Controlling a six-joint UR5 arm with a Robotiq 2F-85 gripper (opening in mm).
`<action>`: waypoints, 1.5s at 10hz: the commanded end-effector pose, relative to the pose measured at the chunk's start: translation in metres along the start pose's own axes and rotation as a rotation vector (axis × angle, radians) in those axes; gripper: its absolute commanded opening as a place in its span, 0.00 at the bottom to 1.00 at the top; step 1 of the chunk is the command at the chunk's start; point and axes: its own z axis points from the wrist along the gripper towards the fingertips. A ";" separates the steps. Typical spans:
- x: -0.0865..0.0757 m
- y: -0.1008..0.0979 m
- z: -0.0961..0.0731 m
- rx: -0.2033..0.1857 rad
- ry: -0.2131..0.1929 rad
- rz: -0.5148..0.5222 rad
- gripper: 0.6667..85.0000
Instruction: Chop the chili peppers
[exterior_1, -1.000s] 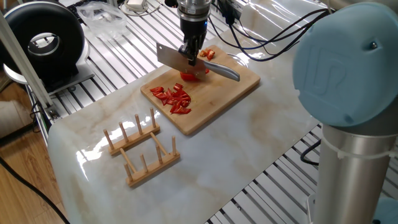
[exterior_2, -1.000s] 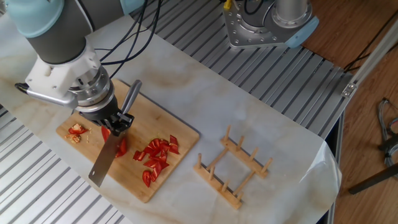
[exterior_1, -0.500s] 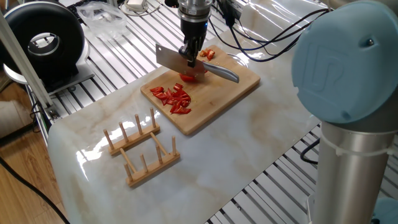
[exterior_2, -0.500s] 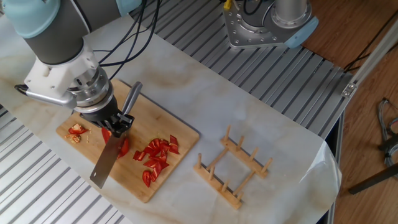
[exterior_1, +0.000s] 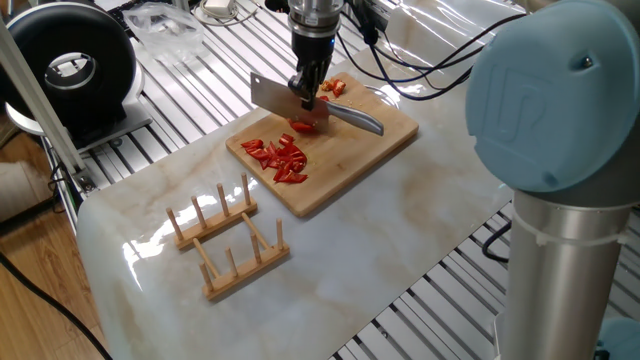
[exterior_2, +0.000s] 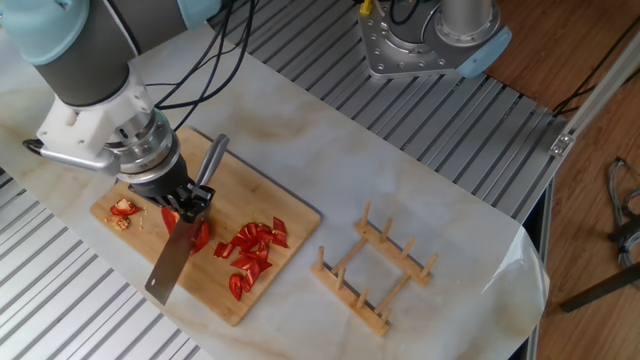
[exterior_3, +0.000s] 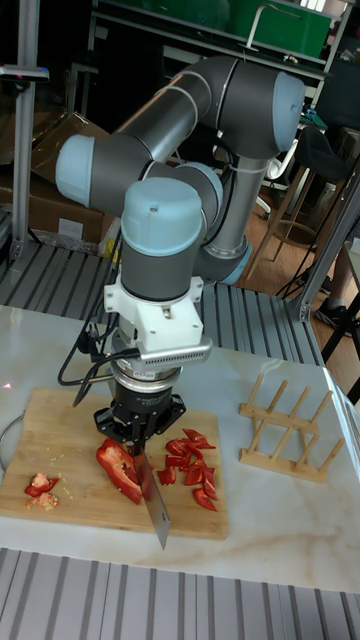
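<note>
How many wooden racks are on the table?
1. It stands on the marble top, clear of the cutting board: one rail farther from the camera in one fixed view, the other rail nearer it.

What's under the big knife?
A big red pepper piece on the wooden board, beside the knife. The knife's handle sticks out beside the claw.

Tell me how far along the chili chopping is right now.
Partly done. A pile of cut red bits already lies on the cutting board. The gripper holds the knife, blade over a larger uncut pepper piece, which is left to chop. A few scraps with seeds sit apart at the board's other end.
</note>
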 end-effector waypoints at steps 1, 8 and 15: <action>-0.003 0.000 0.000 -0.006 -0.002 -0.003 0.01; 0.000 -0.003 0.006 -0.006 0.032 -0.031 0.01; 0.002 -0.006 0.009 -0.002 0.057 -0.053 0.01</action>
